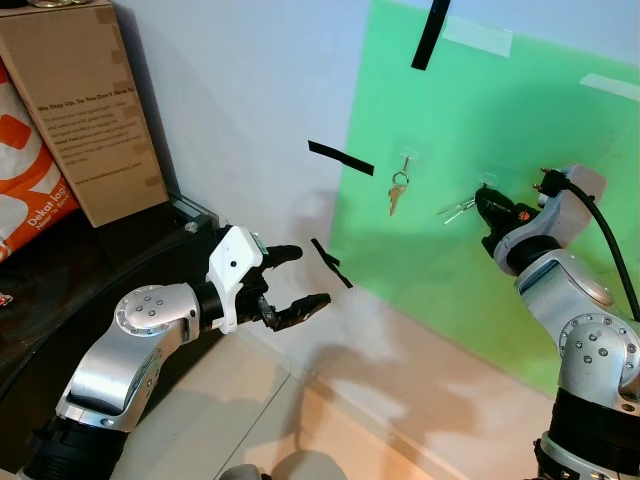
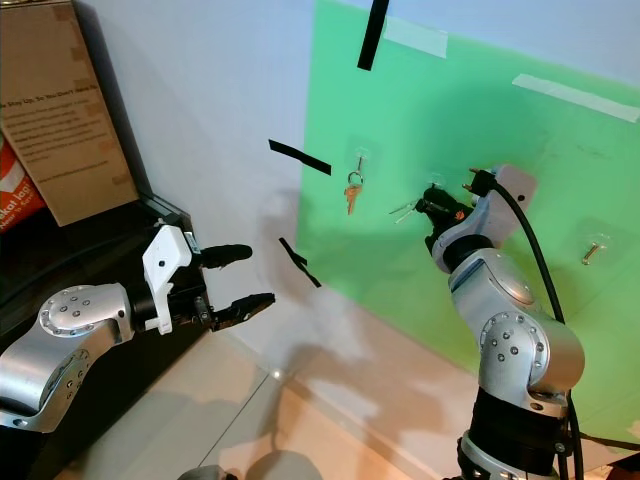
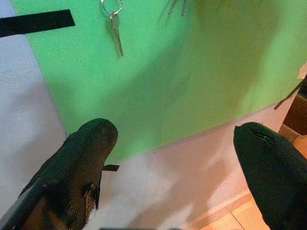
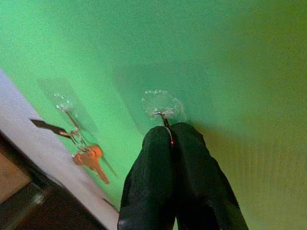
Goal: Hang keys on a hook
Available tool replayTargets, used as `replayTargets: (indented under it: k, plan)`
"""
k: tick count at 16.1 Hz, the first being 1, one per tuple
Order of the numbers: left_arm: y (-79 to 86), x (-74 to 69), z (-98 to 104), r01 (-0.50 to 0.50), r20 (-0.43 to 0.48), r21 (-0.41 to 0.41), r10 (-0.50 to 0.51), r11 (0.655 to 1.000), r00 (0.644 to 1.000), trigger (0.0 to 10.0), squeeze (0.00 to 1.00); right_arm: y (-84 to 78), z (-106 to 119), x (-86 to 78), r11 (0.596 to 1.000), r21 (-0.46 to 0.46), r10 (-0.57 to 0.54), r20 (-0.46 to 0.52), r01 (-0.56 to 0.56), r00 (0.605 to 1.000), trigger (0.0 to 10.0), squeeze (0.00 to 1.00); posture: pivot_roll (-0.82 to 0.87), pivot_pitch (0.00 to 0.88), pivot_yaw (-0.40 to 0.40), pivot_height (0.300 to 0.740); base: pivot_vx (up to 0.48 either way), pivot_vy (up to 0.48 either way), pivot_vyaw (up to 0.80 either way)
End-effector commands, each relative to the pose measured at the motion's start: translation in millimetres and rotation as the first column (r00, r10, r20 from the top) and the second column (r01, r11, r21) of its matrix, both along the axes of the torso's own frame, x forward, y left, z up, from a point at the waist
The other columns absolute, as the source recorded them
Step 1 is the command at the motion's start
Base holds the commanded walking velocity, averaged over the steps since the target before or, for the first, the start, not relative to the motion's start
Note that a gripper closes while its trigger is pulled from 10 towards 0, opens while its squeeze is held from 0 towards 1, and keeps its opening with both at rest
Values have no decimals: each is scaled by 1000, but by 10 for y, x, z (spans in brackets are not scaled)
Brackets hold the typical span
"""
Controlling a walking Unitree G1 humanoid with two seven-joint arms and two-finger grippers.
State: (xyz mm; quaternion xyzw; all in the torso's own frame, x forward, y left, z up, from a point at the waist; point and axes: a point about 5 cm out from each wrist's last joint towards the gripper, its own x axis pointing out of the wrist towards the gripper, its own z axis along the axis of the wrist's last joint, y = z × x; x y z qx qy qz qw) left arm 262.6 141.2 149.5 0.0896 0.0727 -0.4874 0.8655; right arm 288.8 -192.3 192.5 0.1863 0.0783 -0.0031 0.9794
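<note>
Two tools at a green wall sheet (image 1: 520, 120): right tool (image 4: 170, 139) pinched on keys (image 1: 456, 210), left tool (image 1: 290, 278) wide.

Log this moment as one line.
right gripper: shut on key ring, at clear hook | left gripper: open, idle | hung keys: neighbouring hook

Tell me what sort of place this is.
Probably a staged test corner in a home or lab: a green sheet taped to a white wall, clear stick-on hooks with keys hanging, a cardboard box, and a tiled floor.
</note>
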Motion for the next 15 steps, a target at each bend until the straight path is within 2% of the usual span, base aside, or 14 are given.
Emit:
replayTargets:
  k: [1, 3, 5, 7, 12, 13, 14, 15]
  plan:
    - [-17, -4, 1, 7, 12, 11, -7, 1000, 1000, 10000, 0, -102, -201, -30, 995, -93, -42, -120, 31, 992, 10000, 0, -33, 0, -45, 740, 0, 0, 0]
    - [-17, 0, 3, 6, 14, 12, -7, 1000, 1000, 10000, 0, -44, -89, -8, 982, -188, 5, -61, -17, 998, 10000, 0, -33, 0, -45, 740, 0, 0, 0]
    - [-17, 1, 4, 6, 16, 14, -6, 1000, 1000, 10000, 0, 13, 17, 7, 946, -319, 54, -10, -55, 998, 10000, 0, -33, 0, -45, 740, 0, 0, 0]
    - [-16, 2, 4, 5, 16, 15, -6, 1000, 1000, 10000, 0, 40, 38, 8, 901, -426, 83, -11, -80, 996, 10000, 0, -33, 0, -45, 740, 0, 0, 0]
    - [-10, 12, 12, 4, 17, 15, -4, 1000, 1000, 10000, 0, -38, -28, 9, 909, -415, 31, -37, -43, 999, 10000, 0, -31, 0, -45, 740, 0, 0, 0]
    - [-10, 12, 12, 4, 17, 15, -4, 1000, 1000, 10000, 0, -55, -37, 9, 916, -399, 15, -41, -30, 999, 10000, 635, -31, 0, -45, 740, 0, 0, 0]
    - [-12, 13, 12, 4, 17, 15, -4, 1000, 1000, 10000, 0, -79, -48, 10, 929, -369, -4, -46, -13, 999, 10000, 1000, -31, 0, -45, 740, 0, 0, 0]
    - [-13, 14, 12, 3, 17, 15, -4, 1000, 1000, 10000, 0, -87, -50, 12, 933, -359, -10, -47, -7, 999, 10000, 1000, -31, 0, -45, 740, 0, 0, 0]
